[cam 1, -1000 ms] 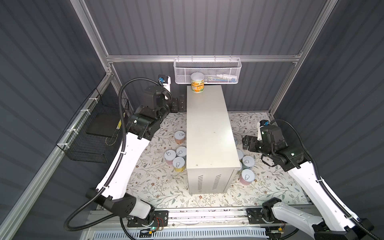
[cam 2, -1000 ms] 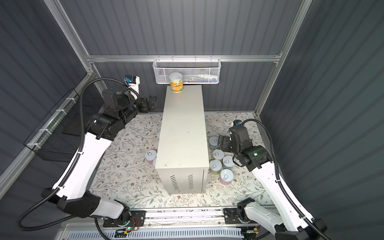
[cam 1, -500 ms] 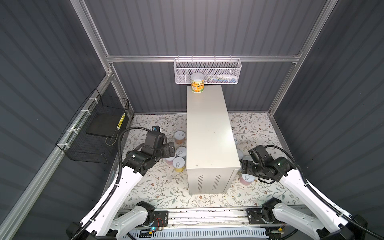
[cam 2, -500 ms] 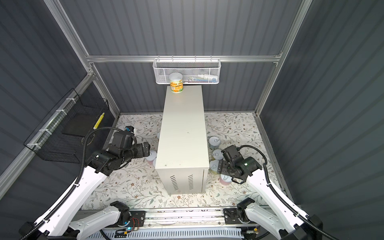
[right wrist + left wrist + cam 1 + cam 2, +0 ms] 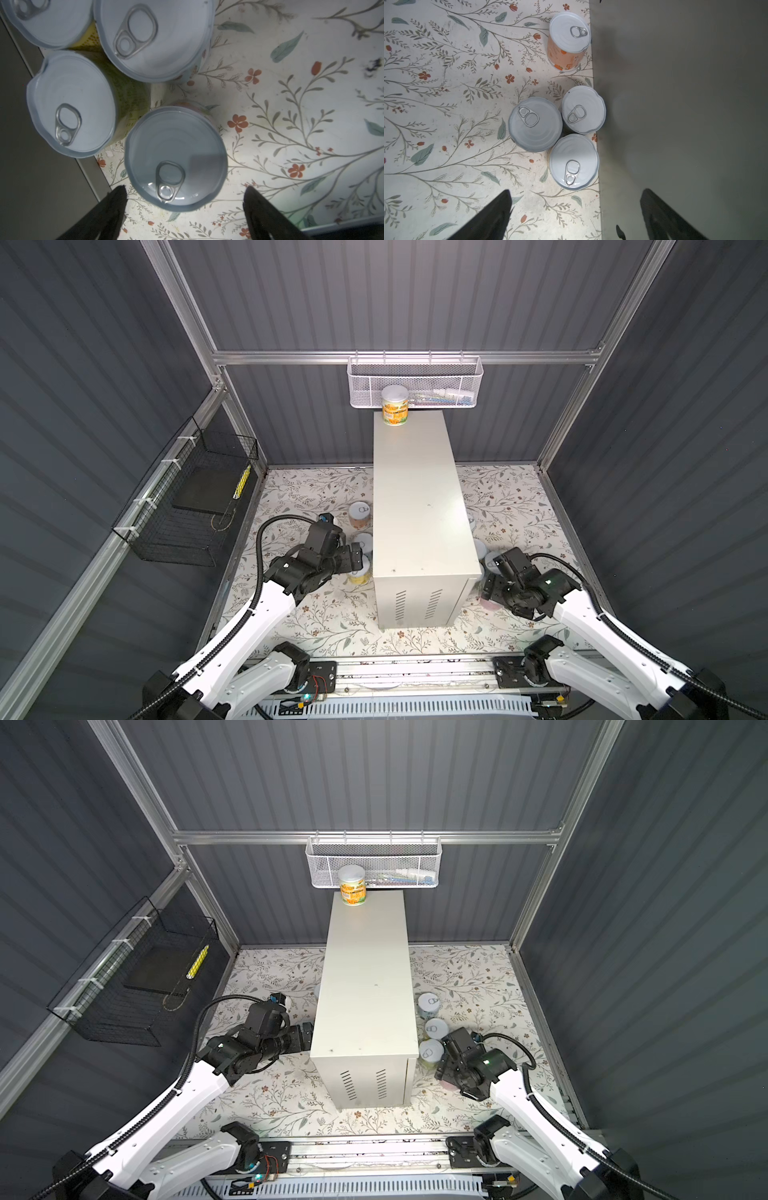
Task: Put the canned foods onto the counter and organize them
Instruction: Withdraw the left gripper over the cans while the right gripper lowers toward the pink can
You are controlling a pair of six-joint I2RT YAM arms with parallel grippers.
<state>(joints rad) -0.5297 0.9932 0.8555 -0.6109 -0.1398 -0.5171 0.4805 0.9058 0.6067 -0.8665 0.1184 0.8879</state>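
With both the left pincer (image 5: pixel 576 192) and right pincer (image 5: pixel 185 188) apart over cans (image 5: pixel 175 158) standing on the floral mat (image 5: pixel 291 104) beside the surface (image 5: pixel 415 497), centre each over one can, clear of neighbours, before closing.

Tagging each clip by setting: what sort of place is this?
Probably a staged robot test cell, not a real kitchen: dark ribbed walls on an aluminium frame, a floral mat for a floor, and a metal cabinet standing in as the counter.
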